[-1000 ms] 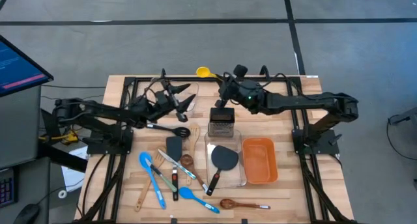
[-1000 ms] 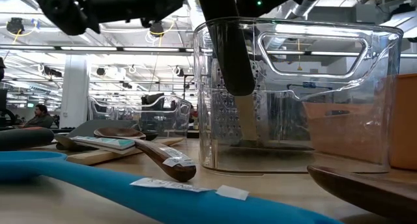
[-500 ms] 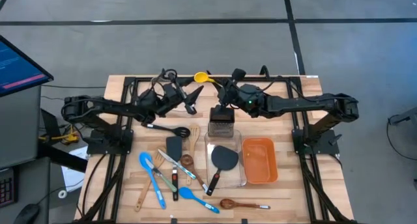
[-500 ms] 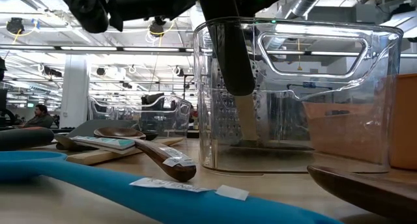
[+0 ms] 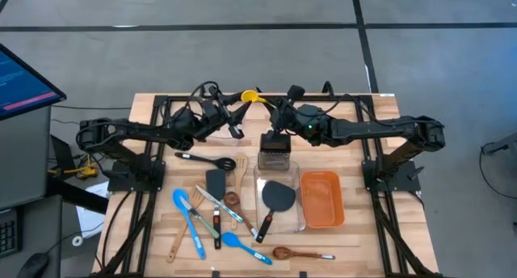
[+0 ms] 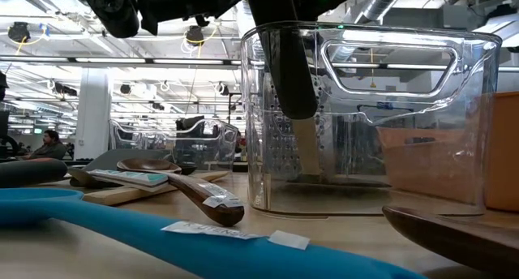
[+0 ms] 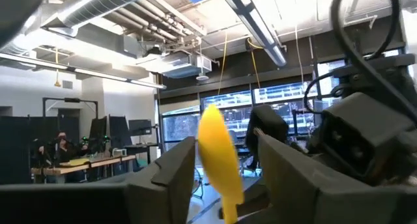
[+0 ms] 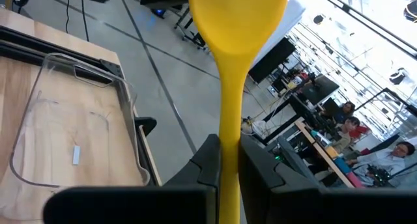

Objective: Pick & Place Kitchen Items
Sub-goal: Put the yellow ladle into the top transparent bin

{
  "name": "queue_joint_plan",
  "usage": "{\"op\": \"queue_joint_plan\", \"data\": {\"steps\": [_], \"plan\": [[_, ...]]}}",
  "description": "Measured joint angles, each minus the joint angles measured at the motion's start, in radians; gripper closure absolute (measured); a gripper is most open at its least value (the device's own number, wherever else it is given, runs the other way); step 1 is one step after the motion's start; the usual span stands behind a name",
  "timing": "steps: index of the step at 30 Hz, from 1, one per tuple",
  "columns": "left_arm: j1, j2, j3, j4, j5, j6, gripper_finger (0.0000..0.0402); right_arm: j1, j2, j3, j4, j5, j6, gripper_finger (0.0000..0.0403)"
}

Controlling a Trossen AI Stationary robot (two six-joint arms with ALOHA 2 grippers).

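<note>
A yellow spoon (image 5: 252,94) hangs in the air over the table's far part, with my right gripper (image 5: 272,108) (image 8: 228,142) shut on it. My left gripper (image 5: 241,108) (image 7: 223,140) is open, coming from the left. Its fingers stand on either side of the spoon's bowl (image 7: 218,155), and a gap shows on each side. A steel grater (image 5: 275,149) stands on its base at the far end of a clear container (image 5: 279,193). In the container lies a black turner (image 5: 276,199). Blue spoons, wooden spoons and a black ladle (image 5: 206,159) lie flat on the table's left half. My right gripper pinches the yellow spoon's handle (image 8: 229,129) between its two fingers, a short way below the bowl. The spoon sticks out past the fingertips, bowl end toward my left arm. It is lifted clear of the table. The handle's other end is hidden behind the fingers.
An orange container (image 5: 321,199) stands to the right of the clear one. A wooden spoon (image 5: 300,253) lies near the front edge. A black frame (image 5: 161,108) runs along the table's edges. In the low view a blue spoon (image 6: 122,222) lies close in front.
My left gripper has risen and gone toward the table's far edge and to the right, up to the yellow spoon. Its fingers now stand around the spoon's bowl. The spoon has moved slightly, its bowl a little toward the near side and to the left.
</note>
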Motion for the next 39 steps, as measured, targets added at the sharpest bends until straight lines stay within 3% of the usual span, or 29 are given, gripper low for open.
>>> {"op": "queue_joint_plan", "data": {"steps": [11, 19, 26, 30, 35, 39], "plan": [[0.018, 0.0, 0.001, -0.013, 0.001, 0.014, 0.0392, 0.0, 0.0, 0.0, -0.001, -0.001, -0.001, 0.0394], [0.06, -0.003, 0.001, -0.015, 0.057, 0.061, 0.0399, -0.005, 0.0, 0.0, 0.004, 0.008, -0.006, 0.0402], [0.111, -0.045, 0.0, -0.046, 0.181, 0.061, 0.04, -0.009, -0.051, 0.0, -0.017, 0.188, -0.071, 0.0365], [0.138, -0.12, 0.0, -0.173, 0.185, 0.066, 0.04, -0.017, -0.141, 0.0, -0.129, 0.196, -0.063, 0.0359], [0.181, -0.24, 0.0, -0.307, 0.185, 0.068, 0.04, -0.052, -0.277, -0.001, -0.307, 0.125, 0.02, 0.0382], [0.219, -0.328, 0.013, -0.468, 0.184, 0.068, 0.04, -0.103, -0.387, 0.0, -0.499, -0.113, 0.156, 0.04]]}}
